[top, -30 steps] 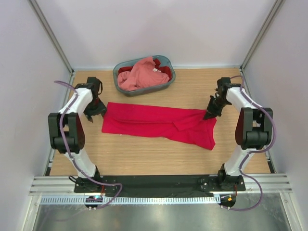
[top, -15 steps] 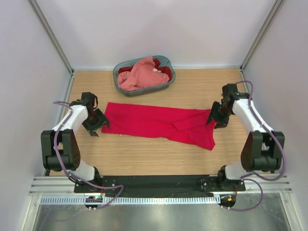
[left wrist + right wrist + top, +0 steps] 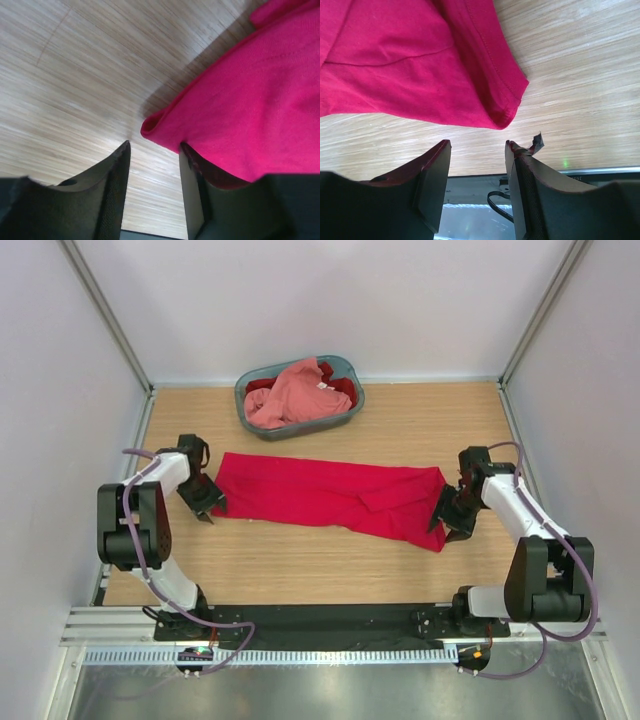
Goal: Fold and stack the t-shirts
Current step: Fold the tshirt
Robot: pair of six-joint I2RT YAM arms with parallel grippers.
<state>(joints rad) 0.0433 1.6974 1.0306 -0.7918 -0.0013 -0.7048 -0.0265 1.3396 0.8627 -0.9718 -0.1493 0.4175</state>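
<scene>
A bright crimson red t-shirt [image 3: 330, 495] lies spread as a long strip across the table. My left gripper [image 3: 208, 502] is open at its near left corner [image 3: 152, 127], with nothing between the jaws. My right gripper [image 3: 447, 522] is open at its near right corner [image 3: 507, 117], also empty. The shirt fills the right part of the left wrist view [image 3: 250, 100] and the upper left part of the right wrist view [image 3: 410, 60]. A salmon pink t-shirt [image 3: 290, 392] lies heaped in the basket over a darker red t-shirt [image 3: 343, 387].
A grey-blue oval basket [image 3: 345, 418] stands at the back centre of the wooden table [image 3: 300, 560]. White walls enclose the left, right and back. A black rail [image 3: 320, 622] runs along the near edge.
Both arms have drawn toward the near side. My left gripper moved from the shirt's far left edge to its near left corner; my right gripper moved from the far right corner to the near right corner.
</scene>
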